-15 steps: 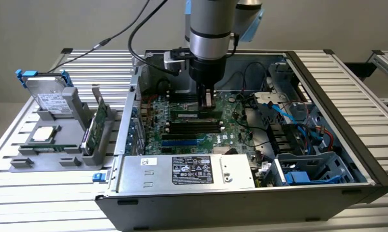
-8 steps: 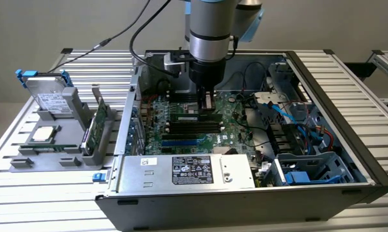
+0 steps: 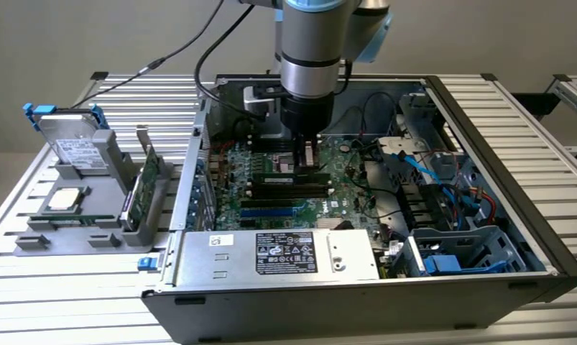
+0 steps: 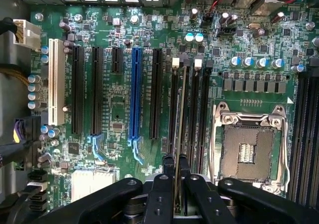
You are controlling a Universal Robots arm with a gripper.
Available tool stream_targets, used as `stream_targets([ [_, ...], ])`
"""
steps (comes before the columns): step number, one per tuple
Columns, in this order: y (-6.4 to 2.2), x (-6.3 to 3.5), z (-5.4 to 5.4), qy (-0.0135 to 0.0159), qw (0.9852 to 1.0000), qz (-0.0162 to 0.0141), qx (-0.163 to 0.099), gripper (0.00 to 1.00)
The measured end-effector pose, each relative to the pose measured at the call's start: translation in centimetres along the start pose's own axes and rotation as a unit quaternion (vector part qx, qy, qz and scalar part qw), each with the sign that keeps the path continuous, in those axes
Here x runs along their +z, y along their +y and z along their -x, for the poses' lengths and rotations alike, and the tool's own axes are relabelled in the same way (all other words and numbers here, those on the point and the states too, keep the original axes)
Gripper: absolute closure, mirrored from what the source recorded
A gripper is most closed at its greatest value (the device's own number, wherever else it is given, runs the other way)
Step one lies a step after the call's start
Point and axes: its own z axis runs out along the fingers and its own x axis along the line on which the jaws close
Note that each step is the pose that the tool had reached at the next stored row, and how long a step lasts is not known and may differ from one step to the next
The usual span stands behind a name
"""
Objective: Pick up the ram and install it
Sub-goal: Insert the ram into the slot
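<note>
Pinching the ram [image 4: 180, 114] by its top edge, the gripper [image 4: 175, 167] had its two fingers [image 4: 165, 176] pressed close together on the thin green stick. In the wrist view the ram was seen edge-on. It made a narrow line running along the long black slots [image 4: 203, 114] on the motherboard [image 4: 114, 104], beside the empty silver socket [image 4: 246, 152]. I could not tell if it touched a slot or hung just above it. In the exterior view the gripper [image 3: 310, 154] was low inside the open computer case [image 3: 480, 151], right over those slots.

The ram looked light and stiff (like a thin ruler), but easy to hurt. It would likely crack if it were bent or pushed in crooked. The bare top edge seemed the best place to hold it, away from the chips and the bottom contacts.
</note>
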Motion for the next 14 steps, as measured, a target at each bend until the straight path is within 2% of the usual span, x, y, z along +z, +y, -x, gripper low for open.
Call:
stream_targets([
  [7,0.02,0.52,0.03,0.0001,1.0,-0.0003,-0.006,0.86],
  [14,0.08,0.59,0.04,0.0001,0.9999,-0.0007,-0.011,0.86],
])
